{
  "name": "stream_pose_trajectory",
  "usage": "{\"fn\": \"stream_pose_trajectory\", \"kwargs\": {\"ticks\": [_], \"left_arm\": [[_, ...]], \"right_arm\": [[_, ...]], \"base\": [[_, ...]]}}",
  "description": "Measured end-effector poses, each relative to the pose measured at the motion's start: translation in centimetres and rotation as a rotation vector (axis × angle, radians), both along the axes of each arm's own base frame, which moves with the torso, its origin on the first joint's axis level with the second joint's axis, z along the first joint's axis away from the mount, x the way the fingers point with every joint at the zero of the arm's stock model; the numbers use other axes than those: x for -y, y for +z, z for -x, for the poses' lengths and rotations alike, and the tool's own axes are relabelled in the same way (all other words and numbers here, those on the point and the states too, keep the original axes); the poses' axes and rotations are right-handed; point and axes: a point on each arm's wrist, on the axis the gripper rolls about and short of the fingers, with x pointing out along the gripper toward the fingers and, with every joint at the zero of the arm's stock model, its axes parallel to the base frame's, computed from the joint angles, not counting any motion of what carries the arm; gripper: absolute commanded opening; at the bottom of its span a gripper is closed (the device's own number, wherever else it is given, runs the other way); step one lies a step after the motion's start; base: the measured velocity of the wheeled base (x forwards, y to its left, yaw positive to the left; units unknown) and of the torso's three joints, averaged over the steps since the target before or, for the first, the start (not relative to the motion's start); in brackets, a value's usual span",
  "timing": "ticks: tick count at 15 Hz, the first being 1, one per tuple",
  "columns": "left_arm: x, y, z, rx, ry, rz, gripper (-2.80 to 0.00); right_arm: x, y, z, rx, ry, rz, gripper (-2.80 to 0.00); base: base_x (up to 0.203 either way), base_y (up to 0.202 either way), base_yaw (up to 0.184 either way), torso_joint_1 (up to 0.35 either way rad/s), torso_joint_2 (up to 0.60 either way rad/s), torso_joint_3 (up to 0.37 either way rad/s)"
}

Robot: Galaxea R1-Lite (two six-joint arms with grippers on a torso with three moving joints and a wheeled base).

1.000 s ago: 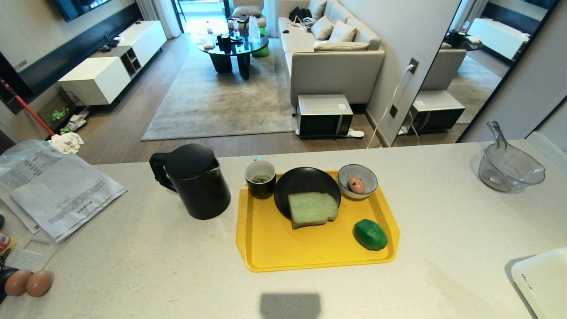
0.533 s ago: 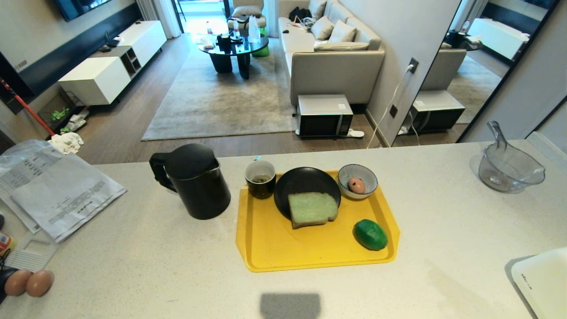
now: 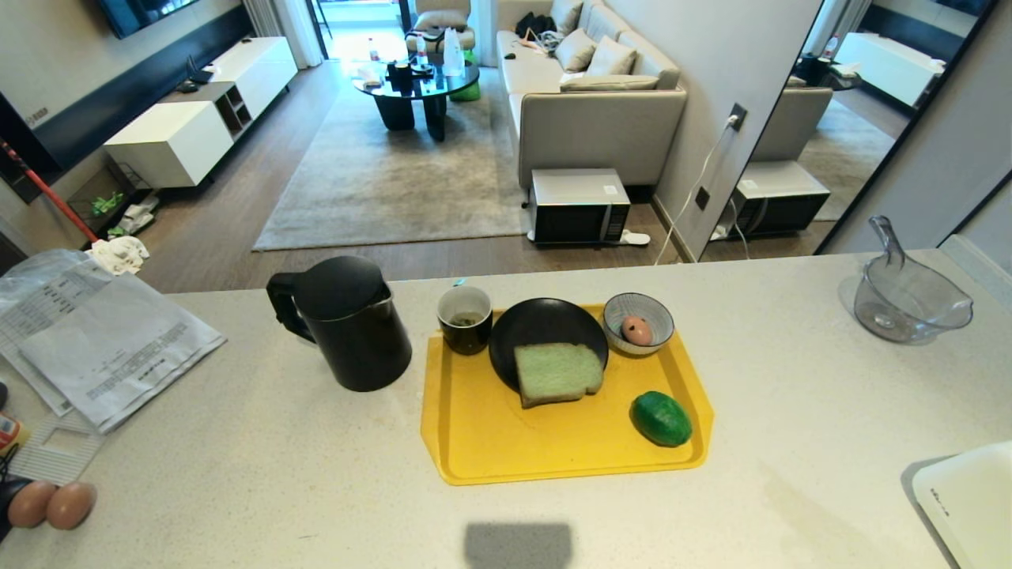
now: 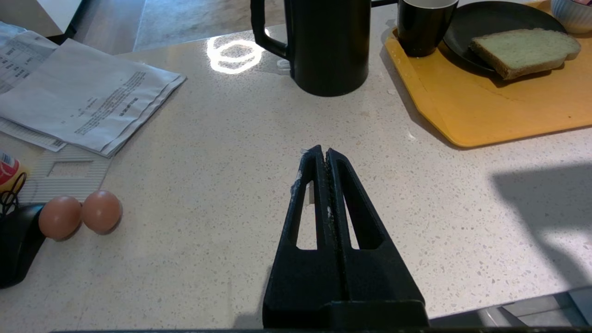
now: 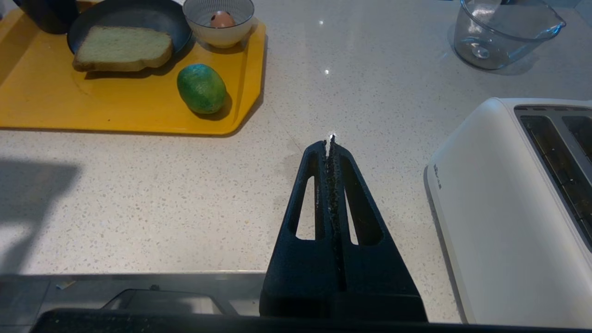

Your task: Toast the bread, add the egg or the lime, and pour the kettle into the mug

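A yellow plastic tray sits mid-surface on a pale speckled stone surface, carrying a round black plate with the square slice of pale green, brown-crusted bread lying flat and overhanging its near rim. The small black mug with a white interior stands on the tray's far left corner; a blue-and-white patterned bowl on the far right holds a brown egg. The glossy dark green lime rests on the tray's near right corner. The tall matte black kettle stands just left of the tray. A white toaster sits to the right. The left gripper and right gripper hover high over bare surface, fingers pressed together, holding nothing.
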Motion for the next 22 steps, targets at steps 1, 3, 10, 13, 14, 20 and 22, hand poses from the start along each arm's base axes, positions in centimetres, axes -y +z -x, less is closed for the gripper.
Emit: {"fn": "stream_pose_trajectory", "kwargs": {"ticks": [1, 3, 10, 13, 14, 20, 22], "left_arm": [[0.00, 0.00, 0.00, 0.000, 0.000, 0.000, -2.80], [0.00, 0.00, 0.00, 0.000, 0.000, 0.000, -2.80], [0.00, 0.00, 0.00, 0.000, 0.000, 0.000, -2.80], [0.00, 0.00, 0.00, 0.000, 0.000, 0.000, -2.80], [0.00, 0.00, 0.00, 0.000, 0.000, 0.000, -2.80], [0.00, 0.00, 0.00, 0.000, 0.000, 0.000, -2.80], [0.00, 0.00, 0.00, 0.000, 0.000, 0.000, -2.80]], "right_arm": [[0.00, 0.00, 0.00, 0.000, 0.000, 0.000, -2.80], [0.00, 0.00, 0.00, 0.000, 0.000, 0.000, -2.80], [0.00, 0.00, 0.00, 0.000, 0.000, 0.000, -2.80], [0.00, 0.00, 0.00, 0.000, -0.001, 0.000, -2.80], [0.00, 0.00, 0.00, 0.000, 0.000, 0.000, -2.80], [0.00, 0.00, 0.00, 0.000, 0.000, 0.000, -2.80], [0.00, 0.00, 0.00, 0.000, 0.000, 0.000, -2.80]], "base": [[0.000, 0.000, 0.000, 0.000, 0.00, 0.000], [0.000, 0.000, 0.000, 0.000, 0.00, 0.000], [0.000, 0.000, 0.000, 0.000, 0.00, 0.000], [0.000, 0.000, 0.000, 0.000, 0.00, 0.000], [0.000, 0.000, 0.000, 0.000, 0.00, 0.000], [0.000, 0.000, 0.000, 0.000, 0.00, 0.000], [0.000, 0.000, 0.000, 0.000, 0.00, 0.000]]}}
